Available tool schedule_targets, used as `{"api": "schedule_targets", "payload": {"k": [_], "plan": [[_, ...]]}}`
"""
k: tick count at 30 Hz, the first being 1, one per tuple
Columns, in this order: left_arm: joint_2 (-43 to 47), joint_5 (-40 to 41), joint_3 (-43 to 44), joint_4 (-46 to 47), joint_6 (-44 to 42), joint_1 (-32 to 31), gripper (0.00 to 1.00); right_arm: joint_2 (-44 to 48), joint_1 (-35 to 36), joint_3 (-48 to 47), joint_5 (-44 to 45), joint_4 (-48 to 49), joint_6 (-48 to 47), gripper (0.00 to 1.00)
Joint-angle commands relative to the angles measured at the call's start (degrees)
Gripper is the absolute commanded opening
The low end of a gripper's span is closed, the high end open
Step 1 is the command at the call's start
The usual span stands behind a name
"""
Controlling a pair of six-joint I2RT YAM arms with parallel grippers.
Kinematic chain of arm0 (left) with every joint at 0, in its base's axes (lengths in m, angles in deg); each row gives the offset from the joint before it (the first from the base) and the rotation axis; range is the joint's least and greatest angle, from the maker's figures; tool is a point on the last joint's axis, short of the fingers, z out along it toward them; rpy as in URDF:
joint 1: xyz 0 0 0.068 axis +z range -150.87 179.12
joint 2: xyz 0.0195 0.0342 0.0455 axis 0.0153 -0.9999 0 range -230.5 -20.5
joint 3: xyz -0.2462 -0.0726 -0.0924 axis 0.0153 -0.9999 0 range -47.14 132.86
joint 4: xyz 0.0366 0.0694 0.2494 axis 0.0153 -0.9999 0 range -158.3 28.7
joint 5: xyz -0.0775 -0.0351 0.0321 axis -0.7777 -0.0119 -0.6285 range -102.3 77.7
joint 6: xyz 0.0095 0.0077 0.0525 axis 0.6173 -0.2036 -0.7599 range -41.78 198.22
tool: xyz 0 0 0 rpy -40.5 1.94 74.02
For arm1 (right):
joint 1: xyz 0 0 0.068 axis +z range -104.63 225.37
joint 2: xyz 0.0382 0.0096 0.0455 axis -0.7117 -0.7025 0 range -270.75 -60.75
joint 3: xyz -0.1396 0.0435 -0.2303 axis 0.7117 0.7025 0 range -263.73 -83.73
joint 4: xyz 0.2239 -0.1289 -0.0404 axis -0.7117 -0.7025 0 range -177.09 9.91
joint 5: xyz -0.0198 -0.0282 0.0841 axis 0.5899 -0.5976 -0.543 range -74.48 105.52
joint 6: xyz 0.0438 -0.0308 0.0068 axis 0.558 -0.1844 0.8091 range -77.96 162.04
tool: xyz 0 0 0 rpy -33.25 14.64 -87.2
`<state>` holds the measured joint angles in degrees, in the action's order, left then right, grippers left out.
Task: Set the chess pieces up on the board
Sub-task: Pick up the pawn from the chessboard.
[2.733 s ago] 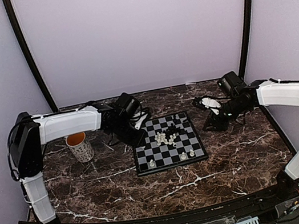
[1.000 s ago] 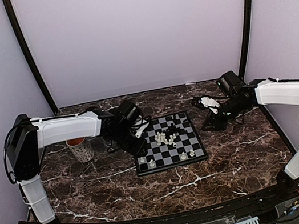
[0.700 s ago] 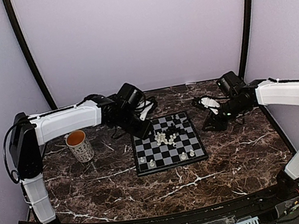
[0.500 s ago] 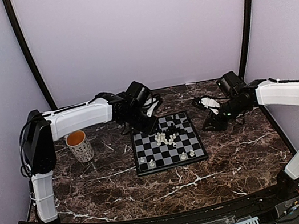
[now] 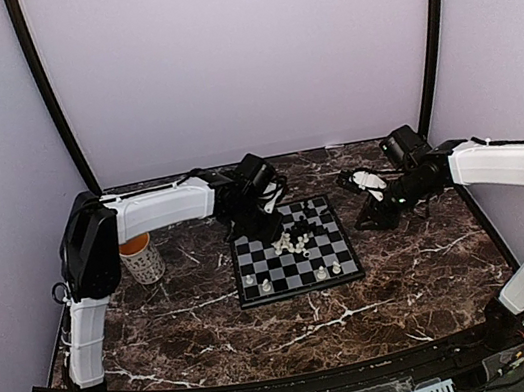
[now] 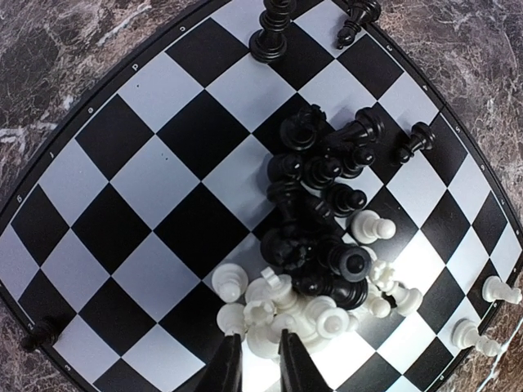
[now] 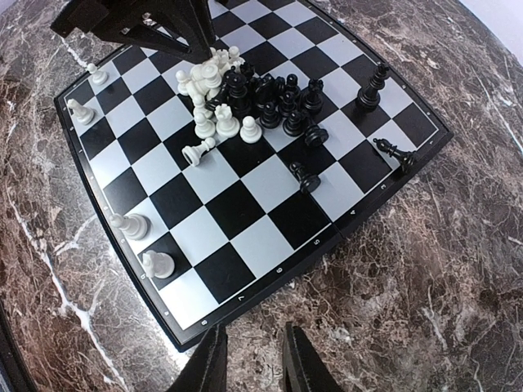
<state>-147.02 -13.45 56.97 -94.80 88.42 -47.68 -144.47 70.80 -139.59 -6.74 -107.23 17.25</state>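
The board lies at mid-table. A heap of black chess pieces and white chess pieces sits near its centre, some toppled. A few stand apart: black ones along one edge, white ones along the opposite edge. My left gripper hovers over the white side of the heap, jaws narrowly open, a white piece just below the gap. It also shows from above as the left gripper. My right gripper hangs open over marble just off the board's edge, holding nothing.
A patterned mug with an orange inside stands on the marble left of the board, beside the left arm's elbow. The right gripper is right of the board. Dark tabletop surrounds the board; purple walls enclose the back and sides.
The left arm swung from the board's left side up and right, over the heap in the middle, and its jaws narrowed. The right arm has not moved.
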Motion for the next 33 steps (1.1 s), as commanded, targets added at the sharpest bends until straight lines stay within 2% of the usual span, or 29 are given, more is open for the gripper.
{"api": "schedule_targets", "payload": {"k": [1, 11, 17, 20, 33], "plan": [[-0.3, 0.4, 1.1, -0.9, 0.9, 0.5, 0.19, 1.0, -0.3, 0.4, 0.0, 0.8, -0.3, 0.25], [-1.7, 0.4, 0.8, -0.7, 0.1, 1.0, 0.19, 0.5, -0.2, 0.0, -0.1, 0.5, -0.2, 0.25], [-1.9, 0.4, 0.8, -0.5, -0.7, 1.0, 0.27, -0.2, -0.2, -0.4, -0.2, 0.4, -0.2, 0.25], [-2.0, 0.4, 0.9, -0.6, -0.7, 1.1, 0.28, -0.4, -0.2, -0.5, -0.4, 0.3, -0.2, 0.25], [0.1, 0.4, 1.5, -0.6, -0.4, 1.7, 0.20, -0.8, -0.2, -0.4, -0.2, 0.4, -0.2, 0.25]]}}
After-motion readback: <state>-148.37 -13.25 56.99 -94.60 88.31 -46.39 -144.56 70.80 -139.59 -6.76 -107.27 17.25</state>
